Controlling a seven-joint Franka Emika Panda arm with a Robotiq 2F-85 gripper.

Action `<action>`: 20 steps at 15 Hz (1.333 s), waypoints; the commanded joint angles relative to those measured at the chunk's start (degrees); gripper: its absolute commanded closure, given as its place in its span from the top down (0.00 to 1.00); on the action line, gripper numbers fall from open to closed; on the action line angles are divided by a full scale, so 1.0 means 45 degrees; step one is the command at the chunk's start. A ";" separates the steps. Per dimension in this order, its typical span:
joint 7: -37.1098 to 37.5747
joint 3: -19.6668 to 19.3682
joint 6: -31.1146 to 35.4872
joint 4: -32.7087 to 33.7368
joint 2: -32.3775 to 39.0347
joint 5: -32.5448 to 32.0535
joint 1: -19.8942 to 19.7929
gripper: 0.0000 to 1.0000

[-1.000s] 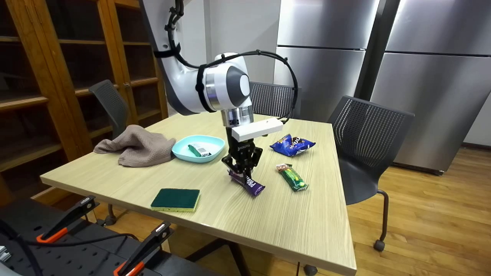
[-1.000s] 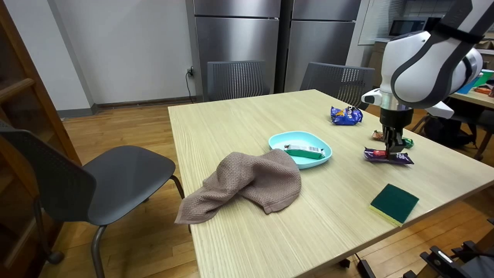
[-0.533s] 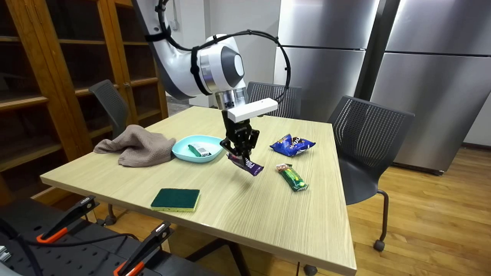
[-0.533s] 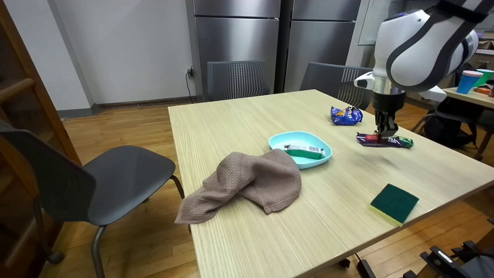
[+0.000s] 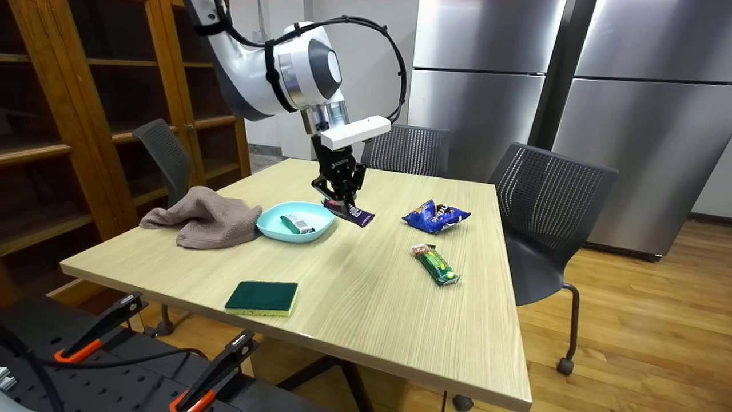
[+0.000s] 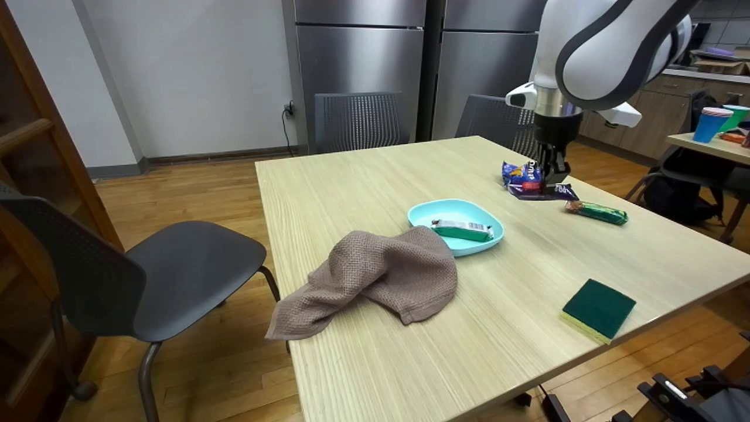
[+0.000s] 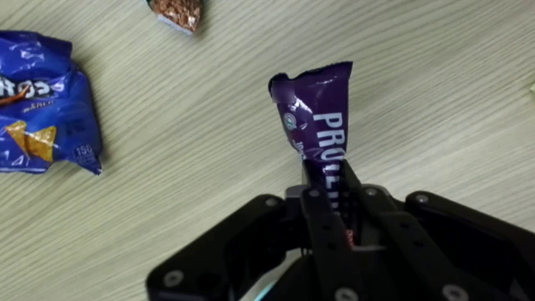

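A purple bar (image 7: 318, 106) in a shiny wrapper is pinched near its middle by the end effector (image 7: 327, 172), which is drawn in narrow on it. The bar points toward 12 o'clock in the wrist view, and both exterior views show it held in the air above the table (image 5: 394, 329).

Taking the purple bar as the clock's centre in an exterior view: a pale blue dish (image 5: 286, 236) is at 9 o'clock, with a green and white bar (image 5: 297, 224) lying in it and a rumpled towel (image 5: 210, 222) beyond. A chip bag (image 5: 436, 217) is at 3 o'clock, a green bar (image 5: 437, 265) at 4, and a sponge (image 5: 262, 296) between 7 and 8.

Doing this well seems a matter of height and calm — both ends stick out past the grip, so a low pass could clip the dish's rim or the chip bag. The hold looks central enough to balance; squeezing harder would probably only crush the bar. Slow, even travel should suit it best, with any lowering kept level — neither end striking first.
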 commanded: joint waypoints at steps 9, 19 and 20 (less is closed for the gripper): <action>0.0096 0.1390 -0.1488 0.2940 0.1716 0.0643 0.0623 0.03; 0.0251 0.1486 -0.1380 0.3652 0.2674 0.0346 0.1350 0.03; 0.0277 0.1462 -0.1336 0.3704 0.2711 0.0330 0.1396 0.03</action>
